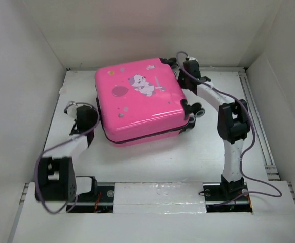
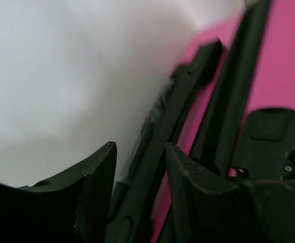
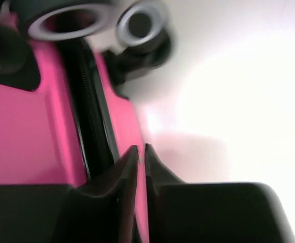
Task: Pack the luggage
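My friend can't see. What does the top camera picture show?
A pink suitcase with a cartoon animal lies flat, lid up, on a white table. The left arm reaches its left side; the right arm bends around its wheeled right side.

I can't read any lettering, number or brand anywhere. The luggage (image 1: 137,109) lid shows only a cartoon animal (image 1: 141,84) and a balloon (image 1: 119,91), with no words I can make out. Both wrist views are too blurred for markings.
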You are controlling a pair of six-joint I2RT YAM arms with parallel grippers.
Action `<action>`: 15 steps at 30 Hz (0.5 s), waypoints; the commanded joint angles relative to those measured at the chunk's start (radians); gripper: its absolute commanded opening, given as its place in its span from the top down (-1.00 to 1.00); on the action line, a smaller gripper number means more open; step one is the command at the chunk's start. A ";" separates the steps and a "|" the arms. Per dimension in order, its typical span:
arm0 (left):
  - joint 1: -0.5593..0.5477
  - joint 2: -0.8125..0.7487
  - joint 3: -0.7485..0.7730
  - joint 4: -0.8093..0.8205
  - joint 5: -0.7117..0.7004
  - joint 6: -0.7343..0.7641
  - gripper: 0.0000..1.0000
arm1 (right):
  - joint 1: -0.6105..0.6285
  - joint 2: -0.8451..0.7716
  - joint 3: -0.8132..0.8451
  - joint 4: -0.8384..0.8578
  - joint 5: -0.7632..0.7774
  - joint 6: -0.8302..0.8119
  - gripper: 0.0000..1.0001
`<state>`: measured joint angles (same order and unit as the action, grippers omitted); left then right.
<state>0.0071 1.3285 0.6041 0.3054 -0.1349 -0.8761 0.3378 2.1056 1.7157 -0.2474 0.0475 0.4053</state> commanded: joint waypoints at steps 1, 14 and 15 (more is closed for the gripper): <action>-0.216 -0.210 -0.173 -0.075 0.155 -0.041 0.21 | 0.054 -0.044 0.205 0.056 -0.189 0.030 0.60; -0.216 -0.580 0.024 -0.115 -0.270 -0.035 -0.25 | -0.056 -0.642 -0.354 0.102 -0.014 0.010 0.87; -0.216 -0.530 0.057 -0.071 -0.270 -0.085 -0.25 | -0.056 -0.700 -0.422 0.117 0.011 0.021 1.00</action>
<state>-0.2073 0.6804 0.5488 0.0879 -0.3550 -0.9104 0.2775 1.5185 1.4322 -0.1658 -0.0357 0.4141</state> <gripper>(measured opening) 0.622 0.031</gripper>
